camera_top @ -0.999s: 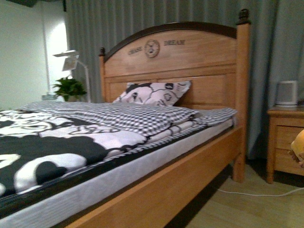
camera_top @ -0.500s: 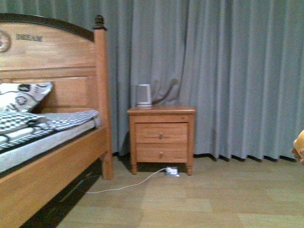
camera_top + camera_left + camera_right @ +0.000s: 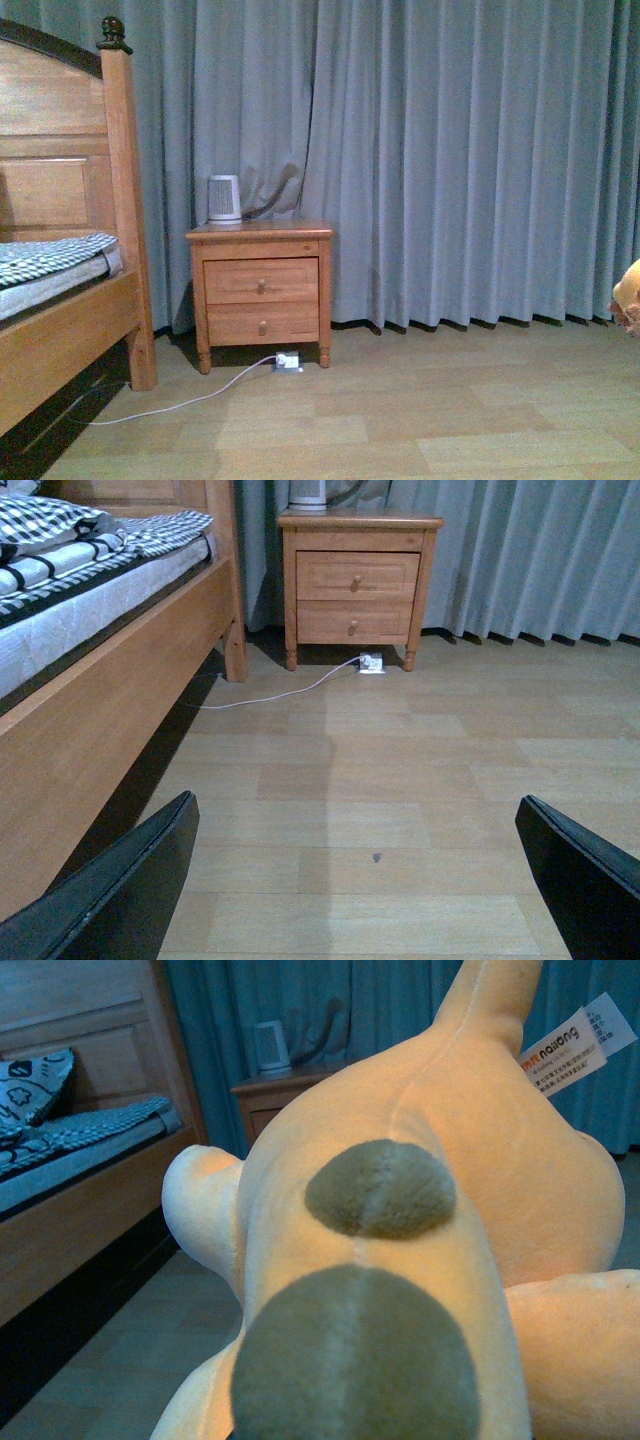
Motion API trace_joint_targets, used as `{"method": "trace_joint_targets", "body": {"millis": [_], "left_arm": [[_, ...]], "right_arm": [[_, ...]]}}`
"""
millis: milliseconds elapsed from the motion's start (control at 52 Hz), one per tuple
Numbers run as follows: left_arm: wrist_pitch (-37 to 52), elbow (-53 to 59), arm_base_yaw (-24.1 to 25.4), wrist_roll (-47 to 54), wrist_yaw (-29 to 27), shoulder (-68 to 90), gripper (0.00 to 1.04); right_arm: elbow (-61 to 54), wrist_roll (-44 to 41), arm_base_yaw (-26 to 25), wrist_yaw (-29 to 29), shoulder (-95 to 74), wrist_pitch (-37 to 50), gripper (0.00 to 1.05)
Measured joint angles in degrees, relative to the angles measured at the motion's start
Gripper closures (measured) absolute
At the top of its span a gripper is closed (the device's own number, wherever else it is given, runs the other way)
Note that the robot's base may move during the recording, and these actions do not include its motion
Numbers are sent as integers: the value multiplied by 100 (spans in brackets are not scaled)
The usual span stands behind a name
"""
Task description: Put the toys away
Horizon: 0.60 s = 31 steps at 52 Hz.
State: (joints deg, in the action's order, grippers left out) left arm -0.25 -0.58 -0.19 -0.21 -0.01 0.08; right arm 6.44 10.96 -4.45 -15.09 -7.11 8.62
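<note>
A pale wood-plank floor (image 3: 450,420) carries a wooden two-drawer nightstand (image 3: 262,290) on short turned legs, and just beside it the corner post of the wooden bed frame (image 3: 140,355) stands on the same boards. A white cable (image 3: 170,405) lies loose across the planks from the shadow beside the bed to a small white block (image 3: 288,361), perhaps a plug or adapter, resting under the nightstand's front edge. The grey curtain hem (image 3: 470,322) hangs at floor level behind, and the left wrist view shows a tiny dark speck (image 3: 376,858) on the open boards.
</note>
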Motion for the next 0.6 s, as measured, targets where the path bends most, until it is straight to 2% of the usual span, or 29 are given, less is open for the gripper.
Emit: {"method": "trace_joint_targets", "body": {"millis": [596], "left_arm": [[0,0,0,-2,0,0,6]], "right_arm": [[0,0,0,9,0,0,94]]}}
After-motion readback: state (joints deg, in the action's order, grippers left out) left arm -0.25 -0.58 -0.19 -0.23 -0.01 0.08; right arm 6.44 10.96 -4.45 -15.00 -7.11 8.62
